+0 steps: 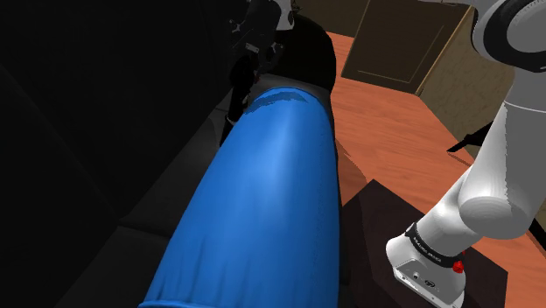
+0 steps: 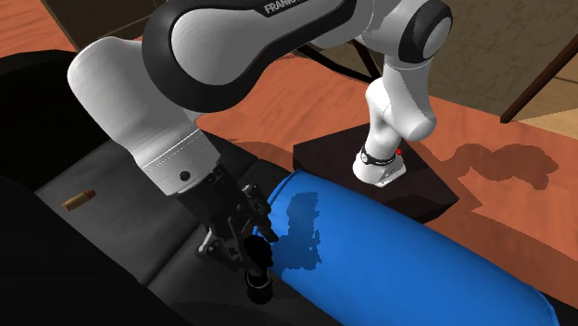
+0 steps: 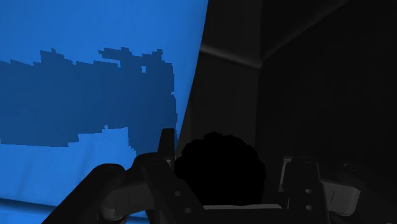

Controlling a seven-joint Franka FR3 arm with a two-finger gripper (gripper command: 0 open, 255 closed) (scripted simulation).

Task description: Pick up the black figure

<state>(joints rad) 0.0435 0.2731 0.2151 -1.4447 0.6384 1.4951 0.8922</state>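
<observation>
Grasp step: pincer straddles black figure beside blue bolster; too dark to tell if it's closed, so confirm grip, then lift.

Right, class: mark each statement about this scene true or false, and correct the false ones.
1. The long cushion is red. False: it is blue.
2. The black figure is right by the gripper. True.
3. The floor is green carpet. False: it is reddish-brown wood.
4. A small brass-coloured thing lies on the dark sofa. True.
5. The stand rests on top of the cushion. False: it stands on the floor beside it.
</observation>
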